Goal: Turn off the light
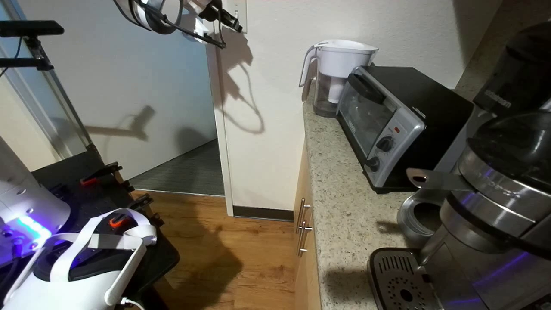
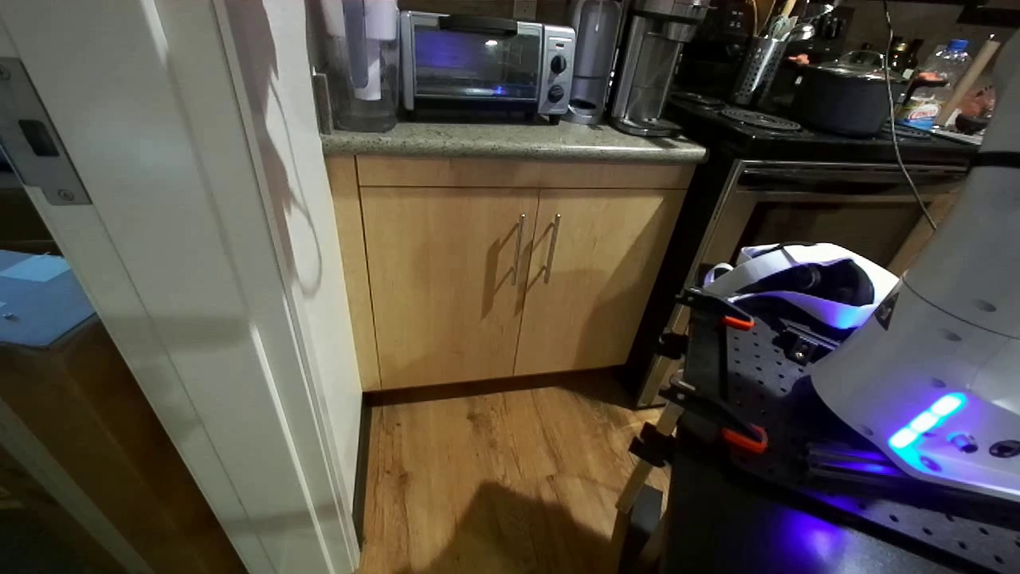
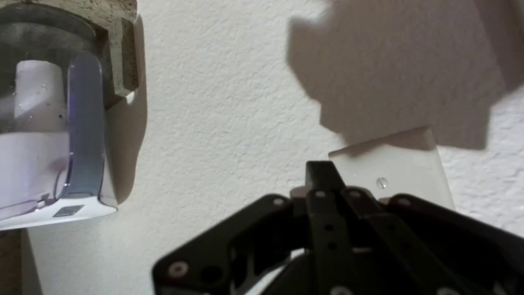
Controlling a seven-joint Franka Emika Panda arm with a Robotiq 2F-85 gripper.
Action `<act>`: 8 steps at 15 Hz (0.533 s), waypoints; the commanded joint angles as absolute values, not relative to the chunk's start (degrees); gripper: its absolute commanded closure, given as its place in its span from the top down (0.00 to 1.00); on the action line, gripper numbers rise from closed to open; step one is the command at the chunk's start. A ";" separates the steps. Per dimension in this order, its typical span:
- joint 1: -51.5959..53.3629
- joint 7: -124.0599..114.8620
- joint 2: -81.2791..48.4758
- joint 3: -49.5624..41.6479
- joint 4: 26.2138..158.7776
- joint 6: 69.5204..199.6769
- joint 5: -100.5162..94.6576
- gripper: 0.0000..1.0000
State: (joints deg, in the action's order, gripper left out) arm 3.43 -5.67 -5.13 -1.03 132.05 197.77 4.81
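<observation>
A white wall switch plate is at the top of an exterior view, on the wall beside the door frame. A small toggle shows dimly on it there. In the wrist view the switch plate has a screw on it; its toggle is hidden behind the gripper. My gripper has its fingers together with nothing between them. Its fingertips overlap the plate's left edge in the wrist view. In an exterior view the gripper is in front of the plate's lower part. I cannot tell whether it touches.
A white water pitcher stands at the wall end of the counter, and shows at left in the wrist view. A toaster oven is beside it. The door frame runs close beside the plate. A headset lies near the robot base.
</observation>
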 commanded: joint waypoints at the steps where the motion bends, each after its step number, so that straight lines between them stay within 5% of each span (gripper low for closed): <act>1: 2.78 -4.72 -7.38 0.06 129.28 198.25 4.16 0.00; 8: 2.77 -4.53 -10.15 0.48 125.91 198.25 3.95 0.00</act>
State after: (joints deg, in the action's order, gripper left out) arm 3.48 -5.67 -8.60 -0.16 128.32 197.77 4.76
